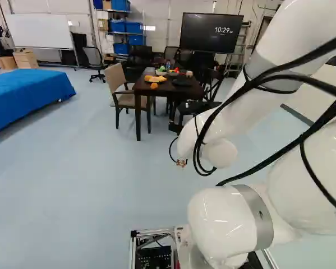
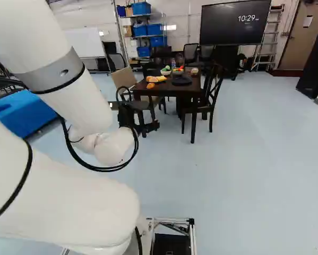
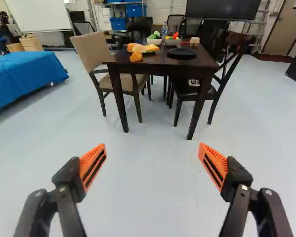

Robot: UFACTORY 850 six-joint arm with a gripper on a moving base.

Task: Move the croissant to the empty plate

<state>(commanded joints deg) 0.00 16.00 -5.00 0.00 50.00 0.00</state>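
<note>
Holds both orange-padded fingers (image 3: 91, 167) spread wide and released, aimed ahead over the floor (image 3: 150, 182) toward the dark table (image 3: 160, 60). Cannot single out the croissant among the small orange and yellow foods (image 3: 136, 57) on top, grouped near the edge by the tan chair (image 3: 92, 49), beside the black plate (image 3: 181, 53)

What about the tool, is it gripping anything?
No, the wrist view shows the tool wide open, with only floor visible between its fingers.
</note>
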